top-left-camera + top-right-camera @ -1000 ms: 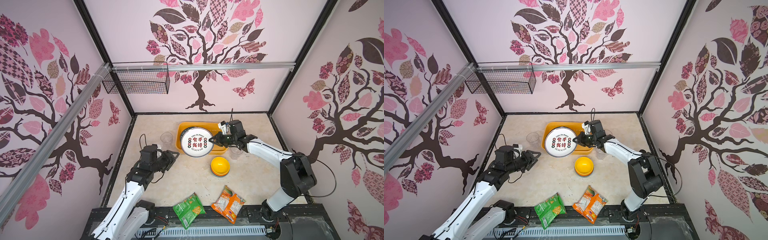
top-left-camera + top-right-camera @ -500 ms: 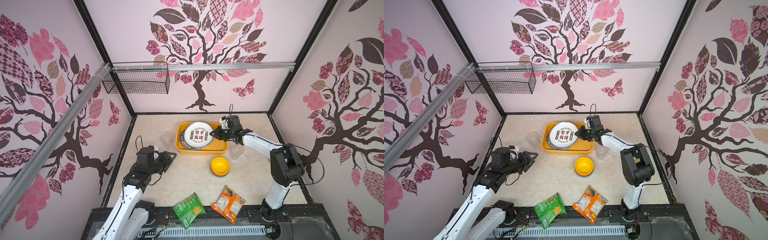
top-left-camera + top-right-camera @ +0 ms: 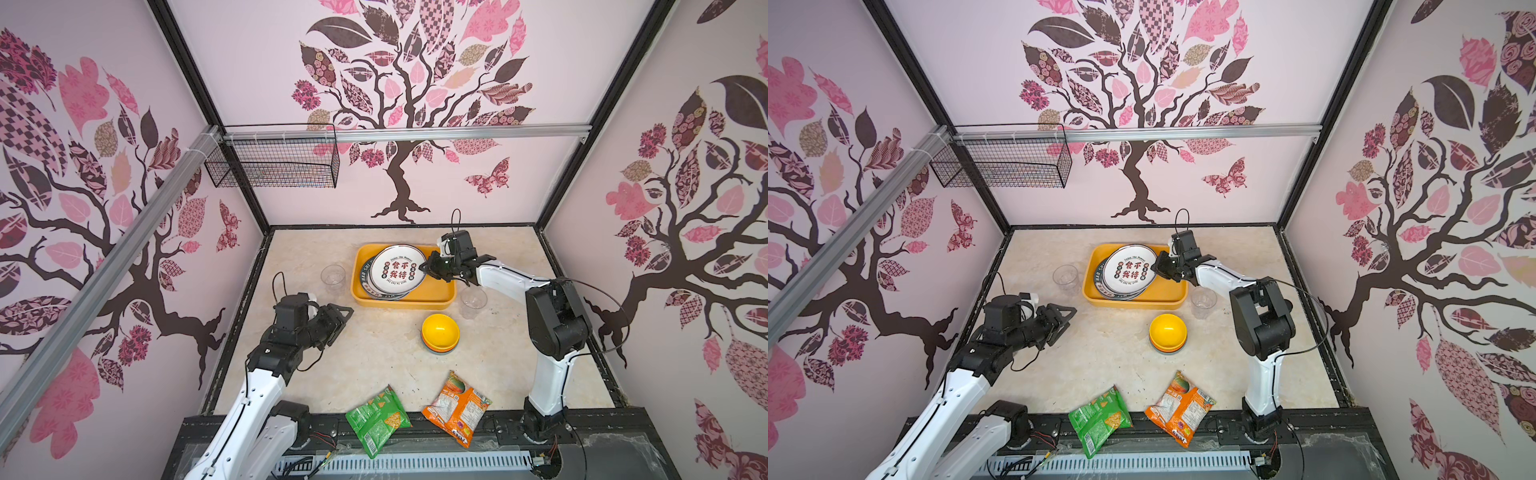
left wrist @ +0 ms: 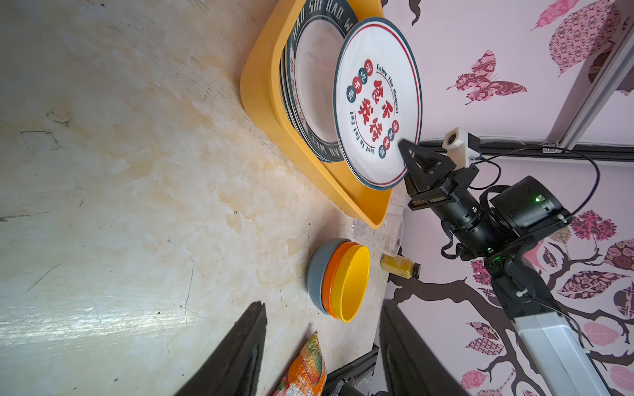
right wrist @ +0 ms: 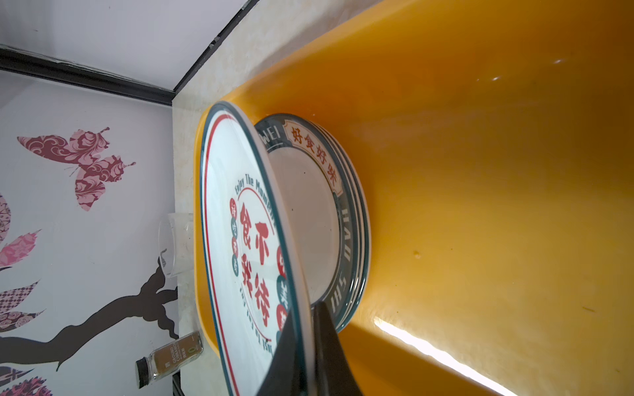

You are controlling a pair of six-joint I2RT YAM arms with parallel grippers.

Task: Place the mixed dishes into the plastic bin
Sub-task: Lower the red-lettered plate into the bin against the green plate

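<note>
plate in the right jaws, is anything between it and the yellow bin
Only the stack of plates already lying in the bin. The held plate is tilted over them. Nothing else visible blocks it.

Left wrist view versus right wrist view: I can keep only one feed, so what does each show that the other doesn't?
Only the left wrist view: the stacked bowls, the orange snack bag and the right arm. Only the right wrist view: readable red characters on the rim of the lower plate. Both: the right end effector shut on the top plate, over the plastic bin.
</note>
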